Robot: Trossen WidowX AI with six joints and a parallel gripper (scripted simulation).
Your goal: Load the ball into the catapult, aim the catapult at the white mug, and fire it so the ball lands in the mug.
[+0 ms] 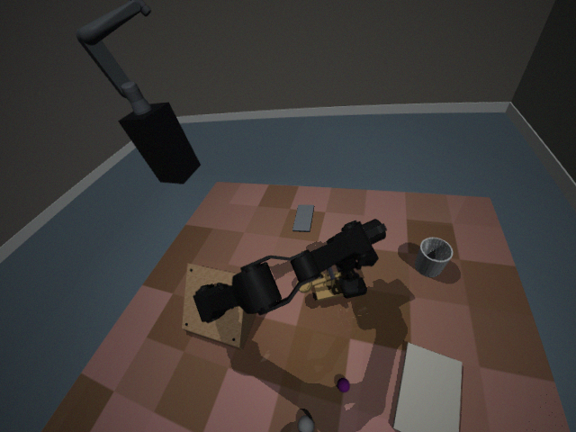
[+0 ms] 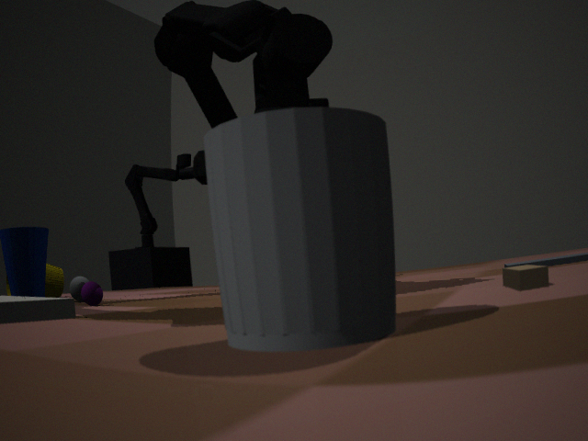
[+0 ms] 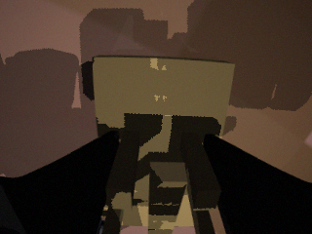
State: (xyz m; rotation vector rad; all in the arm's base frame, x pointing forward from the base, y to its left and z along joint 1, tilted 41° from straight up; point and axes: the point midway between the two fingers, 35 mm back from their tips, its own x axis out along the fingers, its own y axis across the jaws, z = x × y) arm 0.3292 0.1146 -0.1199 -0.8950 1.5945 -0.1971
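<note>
The tan wooden catapult (image 1: pixel 324 289) (image 3: pixel 163 88) stands on the checkered mat (image 1: pixel 483 297), under my wrist. My gripper (image 1: pixel 351 285) (image 3: pixel 162 139) is shut on the catapult, one black finger on each side of its frame. The white mug (image 1: pixel 436 256) (image 2: pixel 303 228) stands upright to the right of the catapult, apart from it. The purple ball (image 1: pixel 343 384) (image 2: pixel 91 292) lies on the mat near the front, far from the gripper. In the exterior view the mug hides the gripper and the catapult.
A grey ball (image 1: pixel 305 423) (image 2: pixel 77 286) lies near the purple one. A white slab (image 1: pixel 427 388) (image 2: pixel 35 308) lies front right, a grey plate (image 1: pixel 303 217) at the back. A blue cup (image 2: pixel 24 261), a yellow object (image 2: pixel 54 279) and a tan block (image 2: pixel 525 277) also show. A black box with an arm (image 1: pixel 160 141) stands off the mat.
</note>
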